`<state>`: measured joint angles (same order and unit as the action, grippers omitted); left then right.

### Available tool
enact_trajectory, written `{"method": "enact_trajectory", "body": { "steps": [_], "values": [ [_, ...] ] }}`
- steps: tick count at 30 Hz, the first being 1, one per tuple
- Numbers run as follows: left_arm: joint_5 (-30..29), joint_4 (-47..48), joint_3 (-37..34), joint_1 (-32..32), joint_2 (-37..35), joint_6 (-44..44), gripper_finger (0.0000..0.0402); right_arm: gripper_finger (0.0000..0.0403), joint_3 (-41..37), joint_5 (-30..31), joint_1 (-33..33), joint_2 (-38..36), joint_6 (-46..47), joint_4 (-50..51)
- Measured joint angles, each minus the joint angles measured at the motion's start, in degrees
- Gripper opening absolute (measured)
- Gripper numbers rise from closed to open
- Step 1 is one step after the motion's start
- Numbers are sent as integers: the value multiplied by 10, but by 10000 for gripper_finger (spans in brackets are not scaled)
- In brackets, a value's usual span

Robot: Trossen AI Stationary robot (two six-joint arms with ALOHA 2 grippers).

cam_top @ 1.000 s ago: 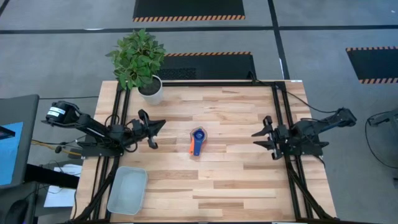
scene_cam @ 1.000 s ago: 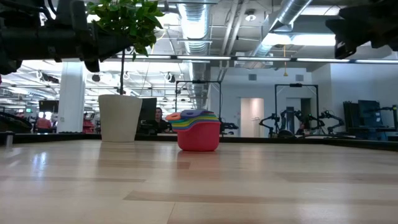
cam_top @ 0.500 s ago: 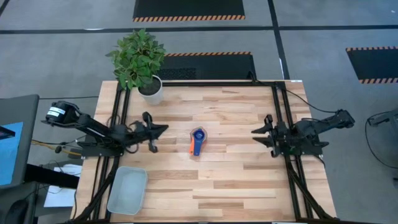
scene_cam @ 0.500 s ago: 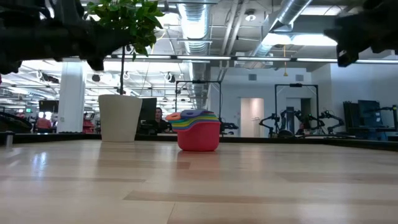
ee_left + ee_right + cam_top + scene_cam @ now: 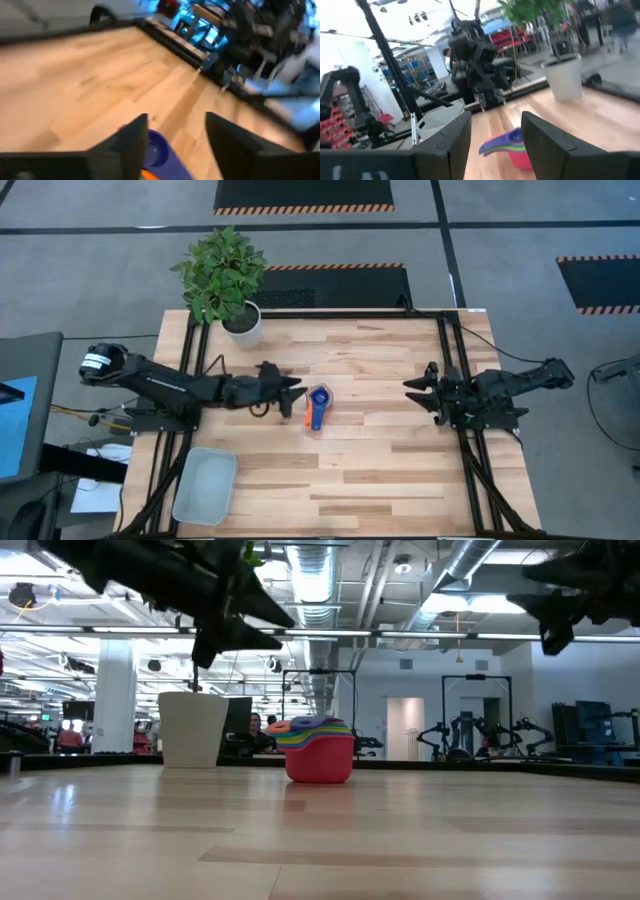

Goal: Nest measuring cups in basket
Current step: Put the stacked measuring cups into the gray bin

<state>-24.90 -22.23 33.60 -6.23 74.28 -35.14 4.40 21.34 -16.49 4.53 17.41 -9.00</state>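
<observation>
High view: directly overhead, looking straight down; takes in the whole table [image 5: 350, 470], both arms and the floor around it. The nested measuring cups [image 5: 317, 406] sit near frame centre.

Low view: at tabletop height, level across the wood, facing the room beyond; the cups [image 5: 318, 749] stand mid-distance, dead ahead.

Left wrist view: well above the wood, looking past its own fingers [image 5: 135, 137] with the cups [image 5: 159, 156] right below, very near; the frame is blurred, so the far background is probably the table's frame rail.

Right wrist view: farther back, facing the cups [image 5: 512, 147] from the opposite side, the left arm beyond them.

All four views share the cups.
</observation>
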Motion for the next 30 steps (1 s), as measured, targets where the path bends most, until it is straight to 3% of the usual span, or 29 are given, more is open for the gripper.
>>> {"method": "enact_trajectory", "body": {
  "steps": [5,10,16,30],
  "values": [
    [15,54,14,42,32,-161,282,219,0,0,20,1,62,31],
    [69,17,14,60,111,-212,336,231,0,1,33,11,78,44],
    [154,-39,36,94,178,-125,345,233,0,-2,38,19,112,44],
    [248,64,75,150,196,-56,345,233,0,-23,40,19,147,52]
  ]
}}
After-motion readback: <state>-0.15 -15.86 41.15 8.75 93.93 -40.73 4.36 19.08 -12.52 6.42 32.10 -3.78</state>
